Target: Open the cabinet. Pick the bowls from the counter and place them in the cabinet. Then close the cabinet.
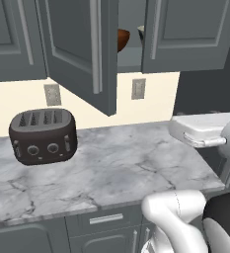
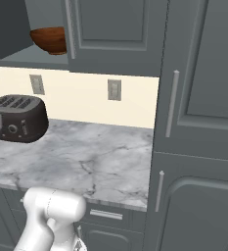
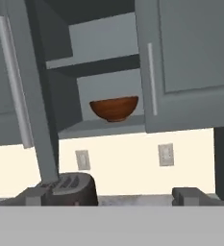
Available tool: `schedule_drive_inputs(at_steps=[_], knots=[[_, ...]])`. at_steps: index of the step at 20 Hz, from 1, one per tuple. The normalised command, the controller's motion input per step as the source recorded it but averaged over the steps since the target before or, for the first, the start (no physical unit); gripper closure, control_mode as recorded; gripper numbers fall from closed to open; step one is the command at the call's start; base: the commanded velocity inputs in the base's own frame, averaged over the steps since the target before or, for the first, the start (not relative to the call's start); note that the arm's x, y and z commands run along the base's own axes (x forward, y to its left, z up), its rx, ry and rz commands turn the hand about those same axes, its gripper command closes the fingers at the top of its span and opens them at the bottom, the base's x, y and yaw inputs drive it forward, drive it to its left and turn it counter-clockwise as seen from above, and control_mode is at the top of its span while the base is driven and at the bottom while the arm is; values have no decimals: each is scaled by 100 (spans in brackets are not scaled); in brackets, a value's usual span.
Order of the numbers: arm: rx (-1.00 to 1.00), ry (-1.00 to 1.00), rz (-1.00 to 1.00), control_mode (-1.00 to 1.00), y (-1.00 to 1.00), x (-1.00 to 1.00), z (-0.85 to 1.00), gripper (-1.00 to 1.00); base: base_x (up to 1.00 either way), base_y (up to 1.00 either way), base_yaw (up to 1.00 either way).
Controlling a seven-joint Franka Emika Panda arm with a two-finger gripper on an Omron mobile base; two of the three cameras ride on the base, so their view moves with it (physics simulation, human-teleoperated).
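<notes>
Cabinet (image 1: 77,54): dark grey upper unit above the counter, left door swung out toward the room, right door (image 3: 190,62) closed or nearly so; slim bar handles run vertically on each door. Counter (image 1: 111,168): veined marble slab below the cabinet, its surface bare apart from the toaster. Arm (image 1: 178,222): white elbow link low in front of the counter edge in the left base view, a second white link (image 1: 200,129) reaching in level from the right above the slab's far right corner. Toaster (image 1: 43,136): dark four-slot unit on the counter, below and left of the open cabinet door. Wood bowl (image 3: 114,108): reddish-brown, upright on the cabinet's lower shelf (image 3: 101,127), in the opening between the two doors. Pale bowl (image 1: 141,33): only a rim sliver is seen, in the cabinet just right of the wood bowl. Gripper (image 3: 116,196): aimed level at the cabinet front from below the shelf line, fingertips (image 3: 188,194) spread wide apart with nothing between them. Two wall outlets (image 1: 138,89) sit on the cream backsplash under the cabinet
</notes>
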Motion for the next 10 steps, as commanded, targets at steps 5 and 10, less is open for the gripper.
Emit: schedule_drive_inputs(at_steps=[5,10], knots=[[-38,-5,0,-100,78,-93,6,-100,0,0,0],[-38,-26,0,-100,99,-28,8,-100,0,0,0]])
